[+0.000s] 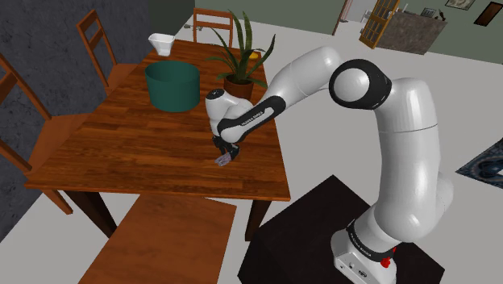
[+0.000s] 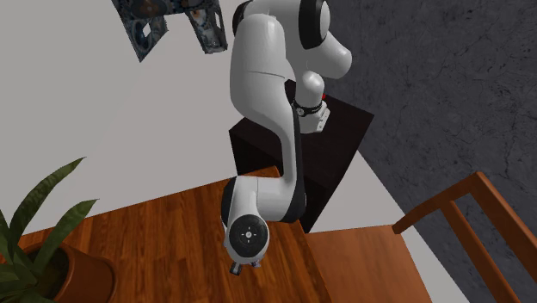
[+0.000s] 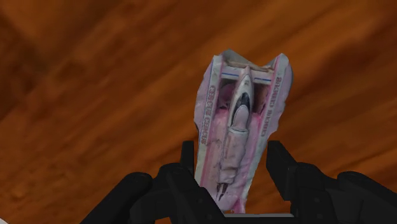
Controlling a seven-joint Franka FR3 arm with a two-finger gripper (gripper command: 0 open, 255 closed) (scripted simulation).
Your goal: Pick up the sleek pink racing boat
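Observation:
The pink and white racing boat [image 3: 236,130] lies lengthwise between my gripper's [image 3: 230,167] two black fingers, which clasp its narrow end from both sides. Its wider end points away from the hand. In the shoulder view the gripper [image 1: 224,158] points down at the wooden table [image 1: 145,153], near the edge closest to the stand, with the small boat [image 1: 222,161] at its tip, right at the table top. I cannot tell whether the boat is off the wood. The second exterior view shows the hand [image 2: 244,267] from above, low over the table.
A dark green bucket [image 1: 172,85] and a potted plant [image 1: 239,60] stand on the table behind the gripper. A white bowl [image 1: 161,43] sits at the far end. Wooden chairs [image 1: 97,36] surround the table, one seat [image 1: 161,238] just below the near edge.

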